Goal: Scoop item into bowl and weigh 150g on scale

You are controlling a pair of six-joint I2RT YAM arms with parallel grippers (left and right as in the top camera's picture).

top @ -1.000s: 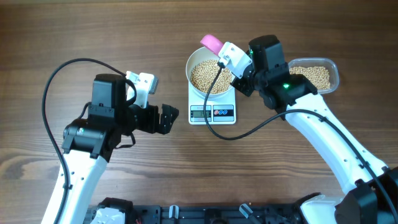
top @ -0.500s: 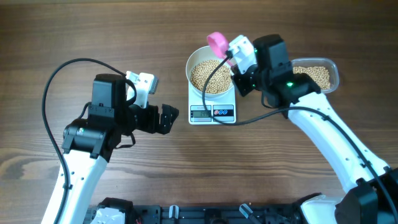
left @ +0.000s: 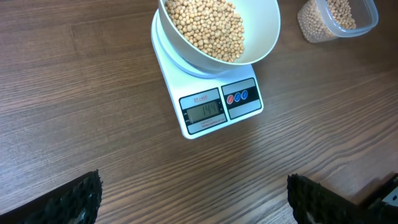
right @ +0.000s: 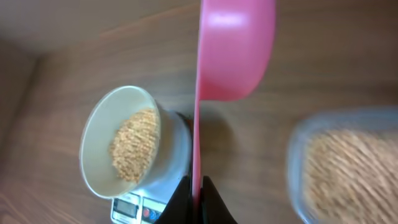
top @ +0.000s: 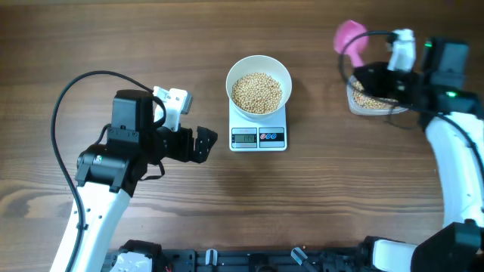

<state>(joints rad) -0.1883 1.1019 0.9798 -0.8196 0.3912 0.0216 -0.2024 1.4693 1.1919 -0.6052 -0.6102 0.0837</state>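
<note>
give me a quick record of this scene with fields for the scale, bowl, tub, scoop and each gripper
scale: mid-table, display lit
bowl: sits on the scale, partly filled with beans
tub: clear, far right of the scale, holds more beans
pink scoop: raised beside the tub, contents not visible
right gripper: shut on the pink scoop's handle
left gripper: open, empty, left of the scale

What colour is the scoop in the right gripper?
Pink; the scoop shows best in the right wrist view.
</note>
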